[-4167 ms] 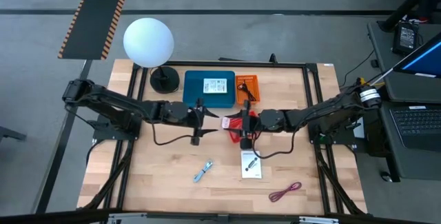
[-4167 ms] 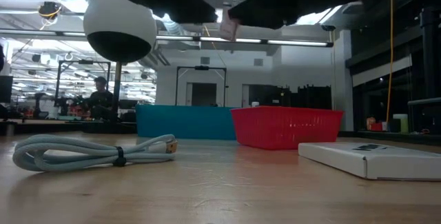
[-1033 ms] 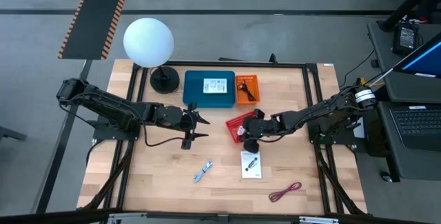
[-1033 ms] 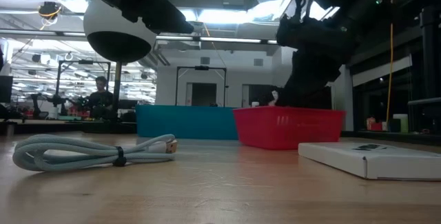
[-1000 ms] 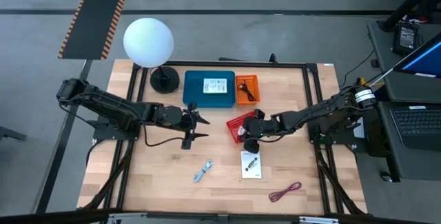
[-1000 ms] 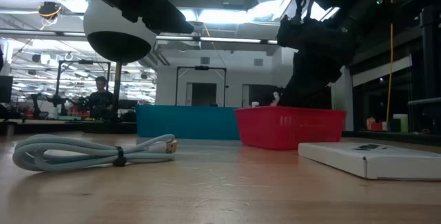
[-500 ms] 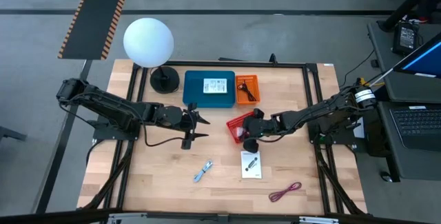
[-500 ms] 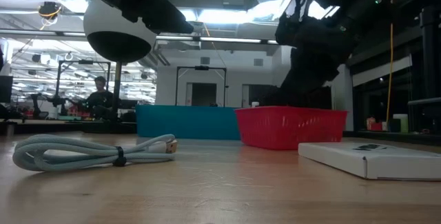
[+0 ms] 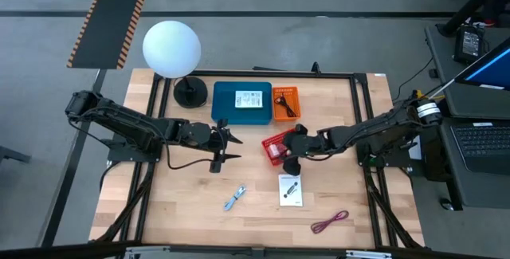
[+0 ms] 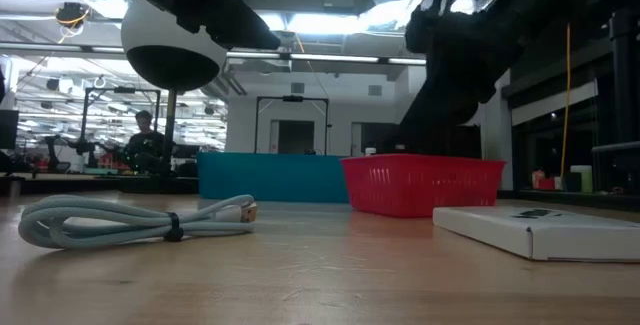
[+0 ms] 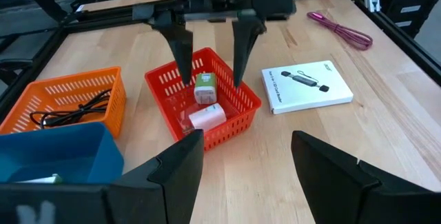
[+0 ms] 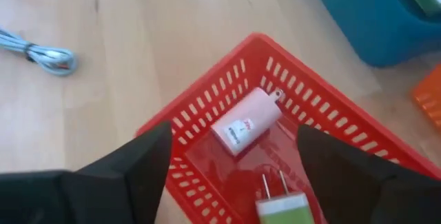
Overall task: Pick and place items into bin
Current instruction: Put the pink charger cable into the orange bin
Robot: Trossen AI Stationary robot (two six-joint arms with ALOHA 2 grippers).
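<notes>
Right gripper (image 11: 209, 62): poised directly above the red basket (image 9: 274, 147), fingers spread wide apart, nothing between them, touching nothing. In its own wrist view both dark fingers frame the basket's inside from above.
Left gripper (image 9: 225, 142): over bare table left of the red basket, fingers parted, holding nothing.
Red basket contents: two items. One pink-white charger block (image 12: 245, 120) lying on its side on the basket floor; one green-and-white plug (image 11: 204, 87) with two metal prongs just beside it. The two look close, contact cannot be judged.
Orange basket (image 9: 285, 102): one, at the far side of the table, beside the blue bin; holds one black cable (image 11: 72, 109) coiled loosely.
Blue bin (image 9: 242, 103): one, between the lamp and the orange basket; one white printed card (image 9: 249, 99) lies in it.
White box (image 9: 291, 190): one, flat on the wood, nearer the front edge than the red basket, with a dark printed picture on top.
Blue-silver cable (image 9: 234, 198): one, bundled, on the table left of the white box, well apart from both baskets.
Maroon cable (image 9: 330, 221): one, coiled near the front right of the table.
Globe lamp (image 9: 172, 49): one, white, on a black base at the far left corner.
Containers counted: three.
Loose items on wood counted: three.
</notes>
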